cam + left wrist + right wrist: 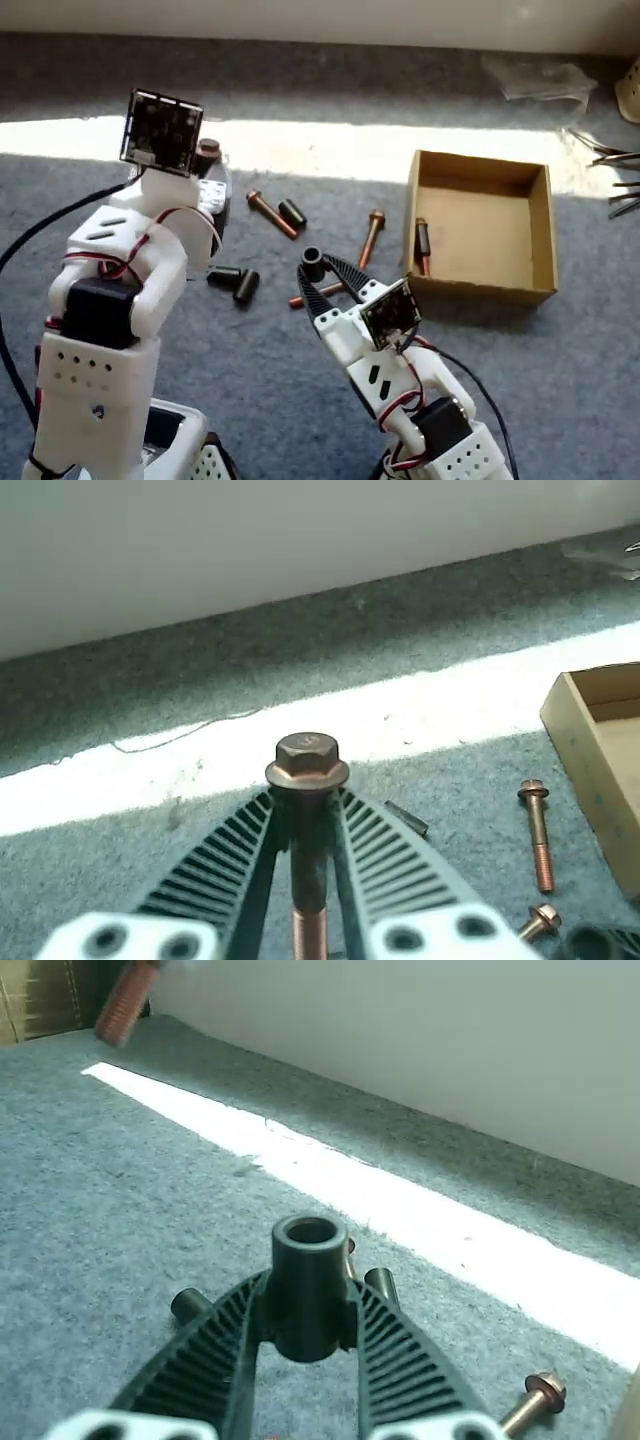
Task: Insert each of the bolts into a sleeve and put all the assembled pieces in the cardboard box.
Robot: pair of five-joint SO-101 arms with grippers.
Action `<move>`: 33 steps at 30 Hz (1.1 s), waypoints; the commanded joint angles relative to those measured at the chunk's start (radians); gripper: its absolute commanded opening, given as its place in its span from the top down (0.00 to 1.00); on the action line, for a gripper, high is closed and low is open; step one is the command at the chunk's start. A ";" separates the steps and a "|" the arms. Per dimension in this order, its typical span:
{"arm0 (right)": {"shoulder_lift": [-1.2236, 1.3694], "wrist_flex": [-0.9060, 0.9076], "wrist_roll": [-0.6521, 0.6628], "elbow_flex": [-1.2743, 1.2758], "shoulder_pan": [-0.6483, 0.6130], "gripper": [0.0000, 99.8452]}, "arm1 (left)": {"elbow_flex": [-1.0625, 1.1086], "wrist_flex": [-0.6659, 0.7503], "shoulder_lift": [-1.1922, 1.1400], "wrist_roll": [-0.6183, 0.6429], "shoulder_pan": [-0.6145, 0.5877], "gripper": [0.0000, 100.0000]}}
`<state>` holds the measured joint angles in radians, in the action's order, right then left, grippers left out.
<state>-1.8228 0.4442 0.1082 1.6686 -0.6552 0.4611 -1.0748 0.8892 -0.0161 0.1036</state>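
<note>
Gripping a copper-coloured bolt (307, 765) by its shank, head just beyond the fingertips, the left gripper (307, 805) hung well apart from the cardboard box (478, 290). Nearer the box, the right gripper (309, 1305) was clamped around a black sleeve (309, 1260), its bore showing open. One assembled piece (422, 245) lay inside the box, against its wall. Loose bolts (371, 238) and loose sleeves (246, 287) lay on the carpet (560, 380) beside the box. To mate them well, I judged, thread and bore should line up on one axis before any push.
</note>
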 commanded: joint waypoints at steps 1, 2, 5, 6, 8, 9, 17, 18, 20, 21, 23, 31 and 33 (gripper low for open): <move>-0.010 0.002 -0.003 0.107 -0.012 1.00 | 0.012 0.083 0.068 0.002 0.117 1.00; -0.010 0.002 -0.003 0.107 -0.012 1.00 | 0.016 0.092 0.079 0.002 0.134 1.00; -0.010 0.002 -0.006 0.107 -0.012 1.00 | 0.035 0.106 0.127 0.011 0.153 0.99; -0.010 0.002 -0.006 0.107 -0.012 1.00 | 0.042 0.109 0.148 0.029 0.151 0.99; -0.012 0.002 -0.008 0.107 -0.012 1.00 | 0.065 0.130 0.196 0.061 0.148 0.99; -0.012 0.002 -0.008 0.107 -0.012 1.00 | 0.081 0.149 0.223 0.069 0.148 0.99; -0.013 0.002 -0.005 0.107 -0.012 1.00 | 0.325 0.365 0.420 0.074 0.153 0.99; -0.013 0.002 -0.003 0.107 -0.012 1.00 | 0.358 0.399 0.444 0.074 0.153 0.99; -0.013 0.002 -0.003 0.107 -0.012 1.00 | 0.423 0.470 0.493 0.074 0.153 0.99; -0.013 0.002 -0.003 0.107 -0.012 1.00 | 0.456 0.514 0.515 0.072 0.153 0.99; -0.013 0.002 -0.003 0.107 -0.012 1.00 | 0.522 0.592 0.556 0.072 0.153 0.99; -0.013 -0.001 -0.009 0.107 -0.012 1.00 | 0.662 0.678 0.674 0.074 0.228 0.99; -0.013 -0.001 -0.009 0.107 -0.012 1.00 | 0.680 0.678 0.710 0.074 0.289 0.99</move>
<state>-1.8228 0.4442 0.1082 1.6686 -0.6552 1.1316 -0.4289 1.5305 0.0468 0.2908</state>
